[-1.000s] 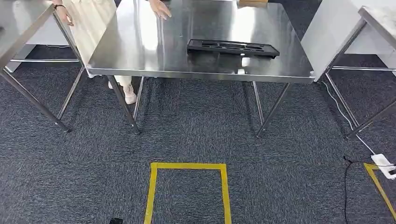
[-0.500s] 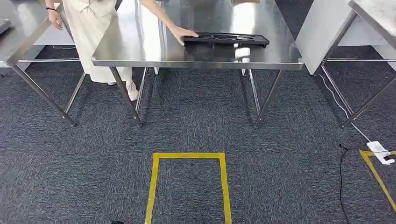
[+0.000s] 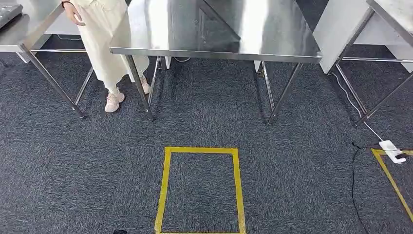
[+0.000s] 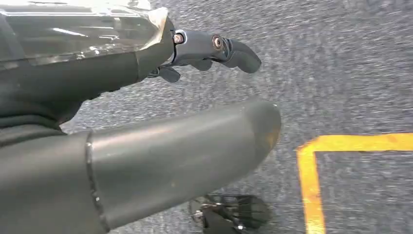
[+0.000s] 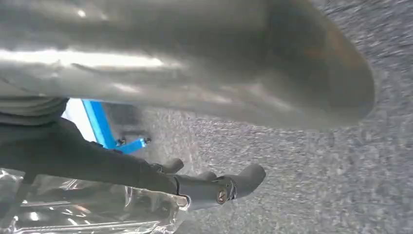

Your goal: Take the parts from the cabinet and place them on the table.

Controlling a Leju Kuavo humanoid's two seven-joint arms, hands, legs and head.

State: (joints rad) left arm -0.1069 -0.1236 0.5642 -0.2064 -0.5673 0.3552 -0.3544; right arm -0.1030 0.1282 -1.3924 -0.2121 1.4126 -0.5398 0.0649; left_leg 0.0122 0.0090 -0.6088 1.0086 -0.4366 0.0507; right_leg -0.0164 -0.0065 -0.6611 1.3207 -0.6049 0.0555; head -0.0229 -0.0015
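Now, in the head view, the steel table [image 3: 214, 29] stands ahead across the dark carpet, a black tray-like part still partly in view at the far middle of its top, turned diagonally; half a second ago a person's hand was on that part, and it has been turned and moved back since. The person [image 3: 104, 44], in a pale garment, stands at the table's left corner beside a second table [image 3: 24, 29]. The whole picture has also shifted, so the camera has moved. A yellow taped rectangle [image 3: 200, 187] marks the floor in front of the robot, and a white power strip [image 3: 392, 150] lies to the right.

From the left wrist, the left hand [image 4: 204, 51] hangs over the carpet, fingers loosely extended and apart, holding nothing; a corner of yellow tape shows beneath it.

From the right wrist, the right hand [image 5: 214, 187] likewise hangs with fingers extended and nothing in them, a blue frame [image 5: 104, 129] behind it.

No cabinet is visible, so a fresh fetch probably lies ahead.
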